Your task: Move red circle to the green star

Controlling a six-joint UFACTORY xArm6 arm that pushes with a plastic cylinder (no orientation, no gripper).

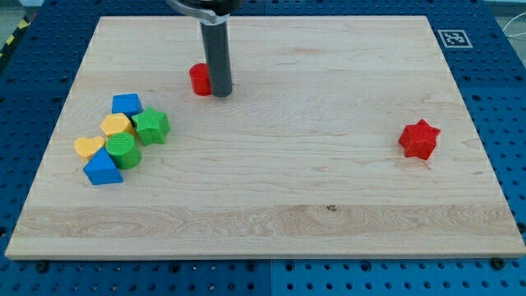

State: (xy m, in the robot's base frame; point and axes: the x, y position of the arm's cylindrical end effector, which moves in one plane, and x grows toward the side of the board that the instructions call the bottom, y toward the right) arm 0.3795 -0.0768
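Red circle nearest — my tip [223,93] touches red circle [200,79].

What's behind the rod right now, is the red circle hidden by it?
Partly. The red circle sits just to the view's left of my tip, touching or nearly touching the rod. Its left part shows; its right edge is covered. The green star lies lower left, unobstructed.

— What colours do you see on the table [271,197]?

— You have pale, grained wood, on a blue perforated base [493,49]. A red circle [199,79], a red star [419,139], a green star [152,126], a green circle [122,150], two yellow blocks [117,125] [89,147] and two blue blocks [126,104] [102,168].

— And my tip [222,94]?

— Your rod is dark grey. A black-and-white marker [454,38] sits at the top right corner.
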